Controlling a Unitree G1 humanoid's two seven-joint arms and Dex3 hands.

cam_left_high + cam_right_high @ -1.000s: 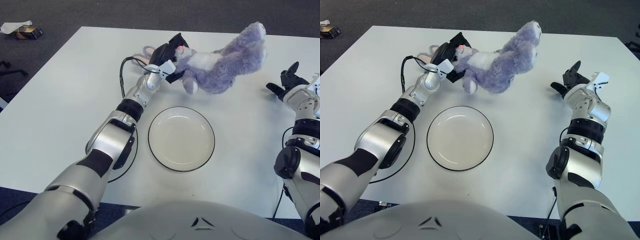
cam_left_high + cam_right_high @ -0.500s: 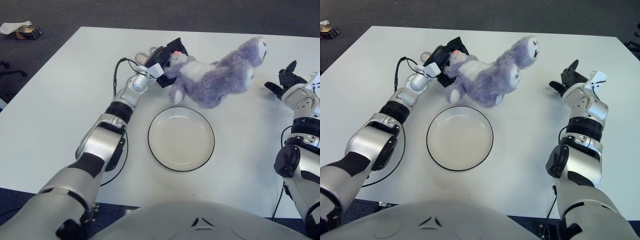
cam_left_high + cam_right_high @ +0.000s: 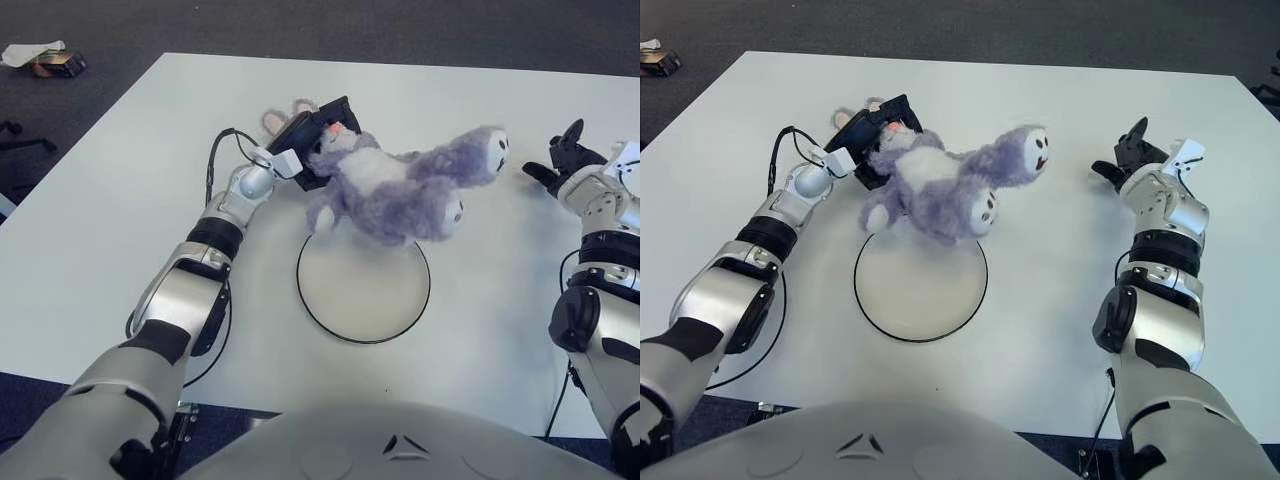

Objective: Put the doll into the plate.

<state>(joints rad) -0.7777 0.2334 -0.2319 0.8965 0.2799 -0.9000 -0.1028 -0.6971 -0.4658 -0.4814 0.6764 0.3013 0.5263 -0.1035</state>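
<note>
Left eye view gives you the doll (image 3: 400, 190) just above centre frame: a plush animal in lilac-grey fur with a white chest, pale ears poking out at its head end and two round foot soles facing the camera. Your left hand (image 3: 312, 140) has its dark fingers clamped on the doll's head, up and left of centre, and the body stretches out to the right from that grip. The doll's belly and legs overlap the upper edge of the plate (image 3: 363, 305), hiding that part of the rim; you cannot tell whether fur touches the plate or hangs above it.

The plate is round, cream-white with a thin dark rim, sitting at centre frame. A black cable (image 3: 212, 170) loops along the left forearm. Your right hand (image 3: 562, 162) shows at the right edge, fingers spread and holding nothing, well apart from the doll.

Everything sits on a plain white table (image 3: 100, 220). Beyond it is dark grey carpet, with a small bit of clutter (image 3: 42, 60) in the upper left corner.
</note>
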